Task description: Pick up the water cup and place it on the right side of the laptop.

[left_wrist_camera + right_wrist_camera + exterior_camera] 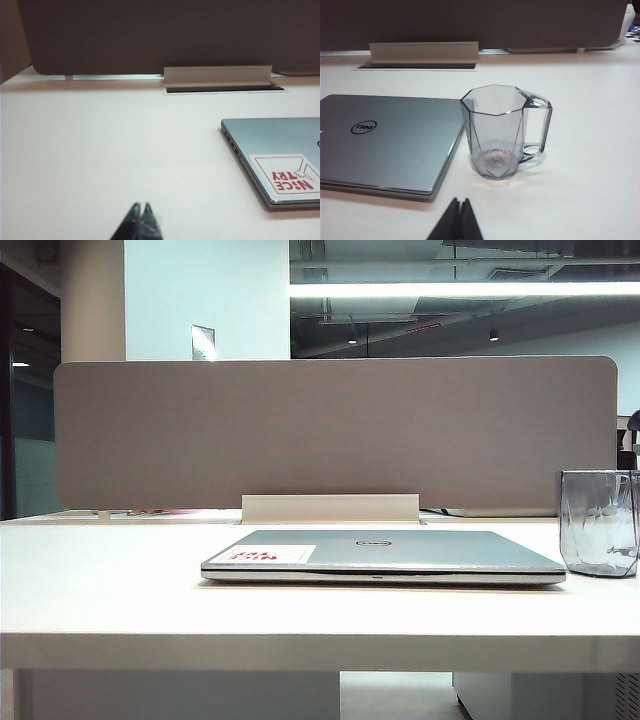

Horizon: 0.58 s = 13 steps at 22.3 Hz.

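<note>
You have one laptop (385, 552) and one water cup (498, 132) on one counter (100, 590), with two end effectors: the left end effector (141, 209) and the right end effector (460, 202).

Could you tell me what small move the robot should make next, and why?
Probably none beyond holding back: the water cup already stands upright on the table just right of the closed laptop, apart from it. The right gripper is shut and empty short of the cup; the left gripper is shut over bare table.

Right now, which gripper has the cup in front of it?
The right gripper, shut: the water cup stands upright before it beside the laptop. The left gripper faces bare table.
</note>
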### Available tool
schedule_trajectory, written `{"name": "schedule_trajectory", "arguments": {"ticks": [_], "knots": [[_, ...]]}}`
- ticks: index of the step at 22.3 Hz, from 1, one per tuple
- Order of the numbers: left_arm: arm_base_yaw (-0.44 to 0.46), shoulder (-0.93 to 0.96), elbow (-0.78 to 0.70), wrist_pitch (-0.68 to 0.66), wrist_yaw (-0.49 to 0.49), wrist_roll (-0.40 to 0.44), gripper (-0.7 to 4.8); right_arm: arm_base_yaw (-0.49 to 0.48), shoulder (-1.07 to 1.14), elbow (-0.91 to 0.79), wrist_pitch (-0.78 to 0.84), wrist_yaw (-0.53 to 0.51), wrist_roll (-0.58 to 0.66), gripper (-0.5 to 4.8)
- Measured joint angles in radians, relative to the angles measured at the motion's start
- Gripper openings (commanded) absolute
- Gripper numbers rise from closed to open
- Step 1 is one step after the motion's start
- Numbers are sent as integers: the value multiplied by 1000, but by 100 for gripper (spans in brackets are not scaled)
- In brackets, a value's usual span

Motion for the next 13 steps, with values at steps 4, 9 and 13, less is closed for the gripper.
{"name": "schedule_trajectory", "arguments": {"ticks": [4, 9, 13], "knots": [[0, 0, 0, -1, 0, 0, -3, 0, 0, 0, 0, 0, 0, -8], [0, 0, 0, -1, 0, 0, -3, 0, 0, 0, 0, 0, 0, -8], [0, 0, 0, -2, 0, 0, -3, 0, 0, 0, 17, 0, 0, -8]]}}
